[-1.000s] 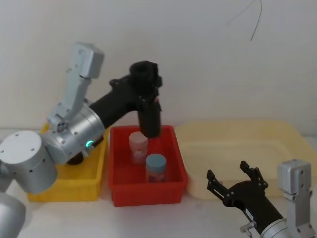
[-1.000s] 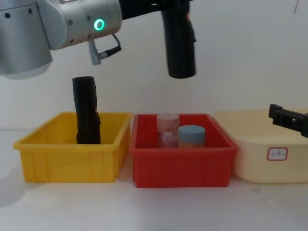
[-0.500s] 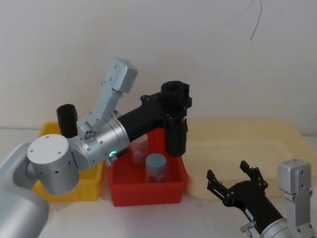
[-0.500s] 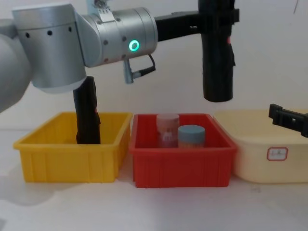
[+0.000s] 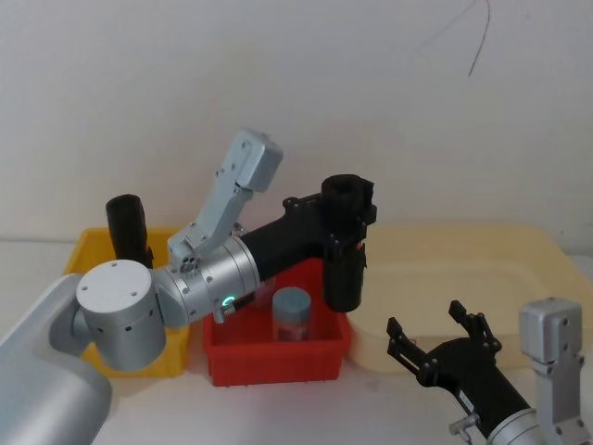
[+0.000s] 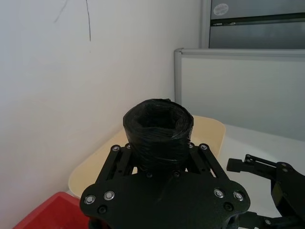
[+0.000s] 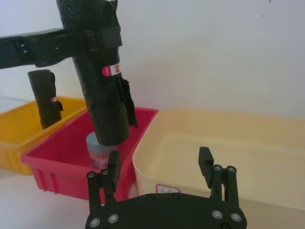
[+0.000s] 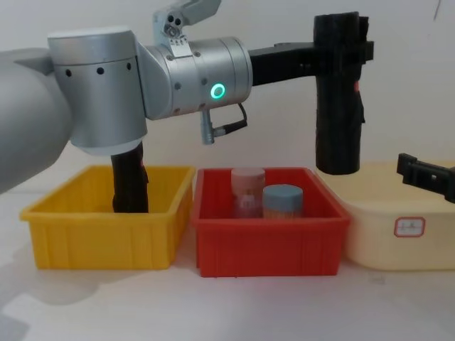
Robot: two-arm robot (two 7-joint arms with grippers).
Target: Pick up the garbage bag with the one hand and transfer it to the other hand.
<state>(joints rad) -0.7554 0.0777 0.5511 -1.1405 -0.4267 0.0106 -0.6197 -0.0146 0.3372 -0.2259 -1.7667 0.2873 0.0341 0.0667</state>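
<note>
A white table (image 8: 213, 305) carries everything. Nearest the robot, in front of the red bin (image 5: 278, 357) and off to its right, the right gripper (image 5: 426, 324) hangs low with its fingers spread apart, holding nothing.

The red bin holds a blue-lidded jar (image 5: 292, 311) and, behind that, a pink-lidded jar (image 8: 247, 188). A yellow bin (image 8: 106, 241) stands just left of the red bin, with a second black roll (image 5: 128, 227) standing upright in it. A cream tub (image 5: 445, 269) sits just right of the red bin.

Above the red bin's right edge the garbage bag (image 5: 341, 269) hangs upright in the air — its lower end is about level with the bin's rim, and a reddish mark shows on its side. The left gripper (image 5: 347, 215), reaching over the red bin from the left, is clenched around the bag's upper part, so the bag's top pokes up past the fingers (image 6: 119, 155).

Behind the red bin rises a plain white wall (image 5: 371, 93).
</note>
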